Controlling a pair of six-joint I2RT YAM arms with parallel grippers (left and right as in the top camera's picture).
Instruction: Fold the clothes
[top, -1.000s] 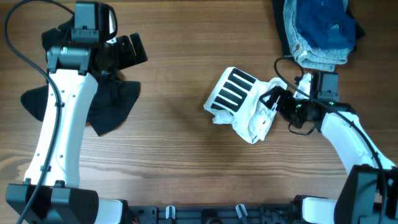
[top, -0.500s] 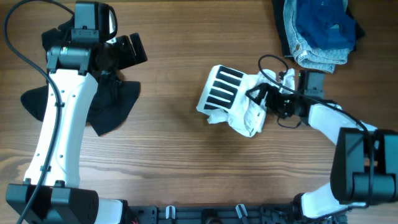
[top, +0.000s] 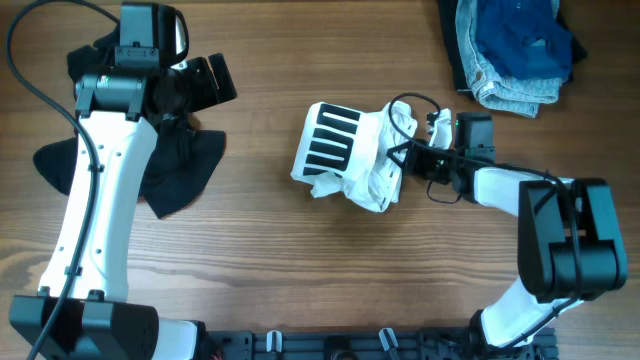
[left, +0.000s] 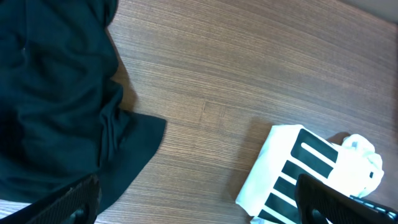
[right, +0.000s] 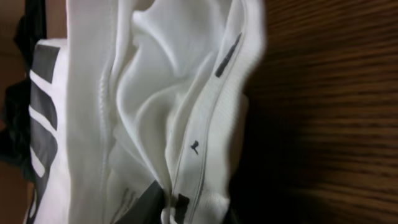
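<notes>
The white T-shirt with black stripes lies crumpled at the table's middle. It also shows at the lower right of the left wrist view, T-shirt. My right gripper is shut on its right edge. In the right wrist view the collar fabric bunches between my right gripper's dark fingers. The black garment lies spread at the left under my left arm, and it fills the left of the left wrist view, garment. My left gripper hangs open above its top edge, holding nothing.
Light-blue jeans with a navy garment on top are piled at the far right corner. A black cable loops above the right wrist. Bare wooden table lies between the two garments.
My right gripper has closed on the white T-shirt and moved left, dragging the shirt leftward across the table. The left arm has not moved.
</notes>
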